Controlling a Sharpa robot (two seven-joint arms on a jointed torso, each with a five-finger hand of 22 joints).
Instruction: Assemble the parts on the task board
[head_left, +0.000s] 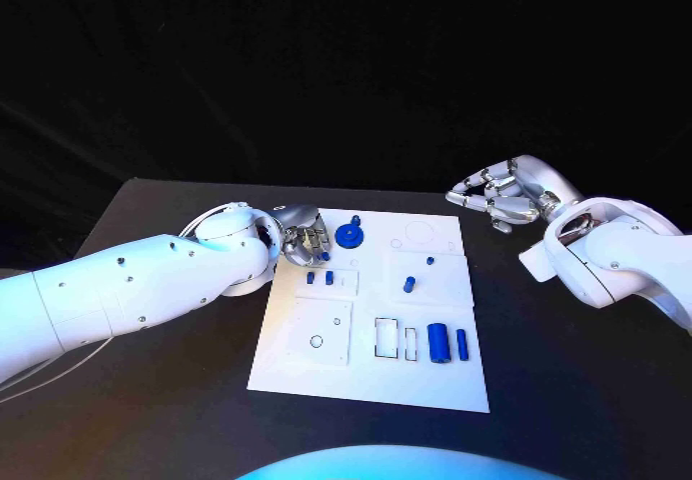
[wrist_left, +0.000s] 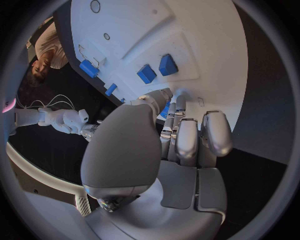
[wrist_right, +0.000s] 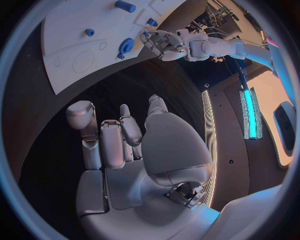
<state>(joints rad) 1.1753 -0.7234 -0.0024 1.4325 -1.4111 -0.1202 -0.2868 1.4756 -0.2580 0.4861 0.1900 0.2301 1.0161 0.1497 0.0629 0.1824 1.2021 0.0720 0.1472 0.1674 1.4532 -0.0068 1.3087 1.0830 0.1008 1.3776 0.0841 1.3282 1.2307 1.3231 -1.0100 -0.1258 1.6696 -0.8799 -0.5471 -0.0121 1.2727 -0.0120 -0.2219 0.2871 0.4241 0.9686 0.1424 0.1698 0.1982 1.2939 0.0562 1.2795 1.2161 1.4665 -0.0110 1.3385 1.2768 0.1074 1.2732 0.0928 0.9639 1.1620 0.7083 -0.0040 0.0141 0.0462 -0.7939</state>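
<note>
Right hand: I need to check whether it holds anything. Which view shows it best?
Right wrist view: the right hand shows palm and fingers, nothing in them. Head view has it small, beside the task board.

I'm seeing task board (head_left: 289, 365) looking matt white plastic | parts (head_left: 437, 343) looking smooth blue plastic | left hand (head_left: 304, 240) showing glossy silver metal | surface (head_left: 577, 380) looking matt black
</note>
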